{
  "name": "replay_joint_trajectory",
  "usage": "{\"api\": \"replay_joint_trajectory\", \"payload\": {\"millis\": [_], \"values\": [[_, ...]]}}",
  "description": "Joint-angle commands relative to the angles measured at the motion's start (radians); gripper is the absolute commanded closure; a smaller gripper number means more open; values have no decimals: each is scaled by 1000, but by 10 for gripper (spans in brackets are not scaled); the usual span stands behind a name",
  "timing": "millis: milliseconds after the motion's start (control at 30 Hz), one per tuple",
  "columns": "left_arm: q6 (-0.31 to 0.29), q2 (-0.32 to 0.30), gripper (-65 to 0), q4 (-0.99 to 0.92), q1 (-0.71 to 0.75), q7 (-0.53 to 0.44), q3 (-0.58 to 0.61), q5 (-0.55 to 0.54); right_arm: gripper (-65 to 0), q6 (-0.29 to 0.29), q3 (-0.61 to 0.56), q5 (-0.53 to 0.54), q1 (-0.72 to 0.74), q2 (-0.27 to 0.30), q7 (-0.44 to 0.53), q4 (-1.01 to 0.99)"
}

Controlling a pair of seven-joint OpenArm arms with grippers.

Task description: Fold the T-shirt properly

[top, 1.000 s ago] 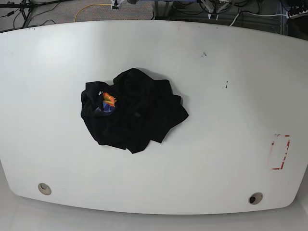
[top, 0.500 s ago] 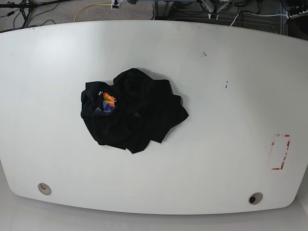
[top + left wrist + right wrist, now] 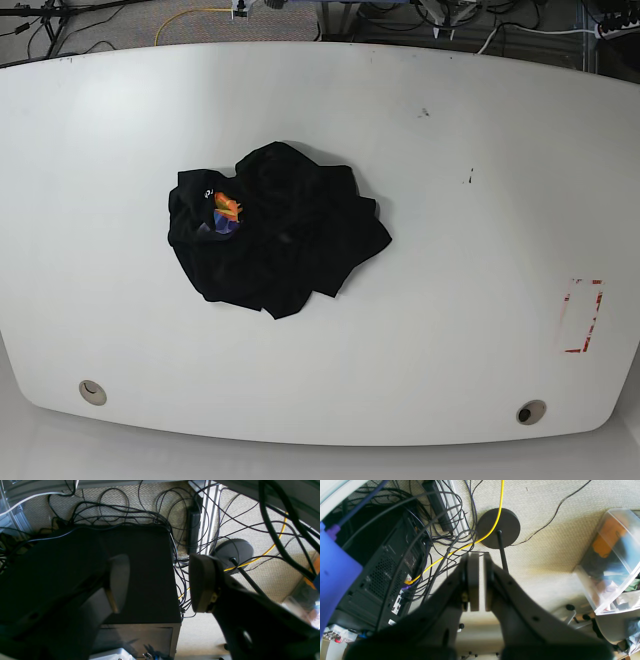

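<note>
The black T-shirt (image 3: 275,232) lies crumpled in a heap left of centre on the white table (image 3: 480,230), its small orange, yellow and blue print (image 3: 227,212) facing up near its left edge. Neither arm shows in the base view. In the left wrist view my left gripper (image 3: 158,583) is open with nothing between its fingers, hanging over the floor. In the right wrist view my right gripper (image 3: 478,581) is shut on nothing, also off the table above the floor.
A red-outlined mark (image 3: 583,316) sits near the table's right edge, with two round holes (image 3: 531,411) along the front edge. Below the wrist cameras are a black computer case (image 3: 142,575), tangled cables, a round stand base (image 3: 498,528) and a clear plastic bin (image 3: 612,562).
</note>
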Motion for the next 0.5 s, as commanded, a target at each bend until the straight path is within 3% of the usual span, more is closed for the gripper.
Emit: {"api": "replay_joint_trajectory", "payload": {"millis": [0,467], "values": [[-4,-4,-351,3,11,1,1,6,-24,-9,1,-4,-9,3,-6,-3],[-3,-4,-353,5,13,-6,-1,9,-22,-8,-2,-4,-10,2,6,-11]]}}
